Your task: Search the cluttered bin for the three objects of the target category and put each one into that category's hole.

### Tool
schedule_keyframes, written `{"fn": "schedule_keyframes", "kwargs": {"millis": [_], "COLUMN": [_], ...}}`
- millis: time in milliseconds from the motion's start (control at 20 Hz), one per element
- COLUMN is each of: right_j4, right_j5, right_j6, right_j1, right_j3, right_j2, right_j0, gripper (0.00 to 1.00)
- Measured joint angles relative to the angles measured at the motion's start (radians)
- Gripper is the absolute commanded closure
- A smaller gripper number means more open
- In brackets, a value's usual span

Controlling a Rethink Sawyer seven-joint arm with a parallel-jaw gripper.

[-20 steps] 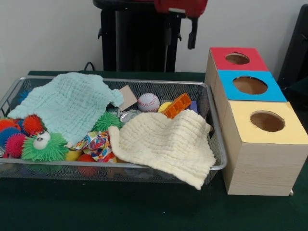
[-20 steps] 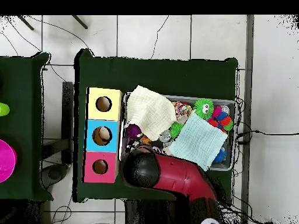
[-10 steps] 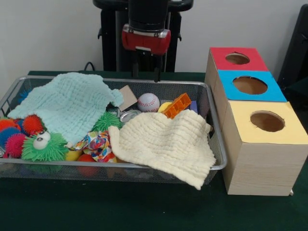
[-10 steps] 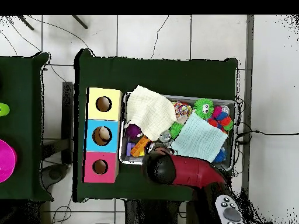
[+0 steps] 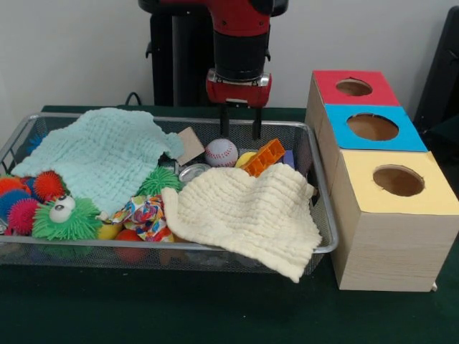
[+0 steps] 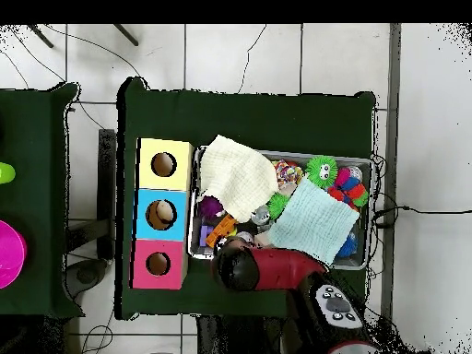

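The pincer (image 5: 239,129) is held open and empty just behind the baseball (image 5: 221,152) in the basket (image 5: 315,186), probably so that the orange block beside it can be taken between its fingers.

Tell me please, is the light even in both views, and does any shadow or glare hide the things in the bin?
Front view: soft, even light; no glare, and the baseball and yellow cloth read clearly; only faint shade under the wire bin. Overhead view: the arm covers part of the bin's edge; the white floor looks bright beside the dark table.
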Motion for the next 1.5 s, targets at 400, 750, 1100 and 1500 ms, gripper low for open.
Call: {"fn": "schedule_keyframes", "kwargs": {"millis": [400, 750, 1100, 1500], "right_j4": [0.000, 0.000, -0.016, -0.066], "right_j5": [-0.062, -0.090, -0.131, -0.188], "right_j6": [0.000, 0.000, 0.000, 0.000], "right_j1": [0.047, 0.058, 0.072, 0.073], "right_j3": [-0.003, -0.016, -0.049, -0.085], "right_j2": [0.003, -0.025, -0.049, -0.073], "right_j0": [0.049, 0.066, 0.091, 0.127], "gripper": [0.00, 0.00, 0.00, 0.00]}}
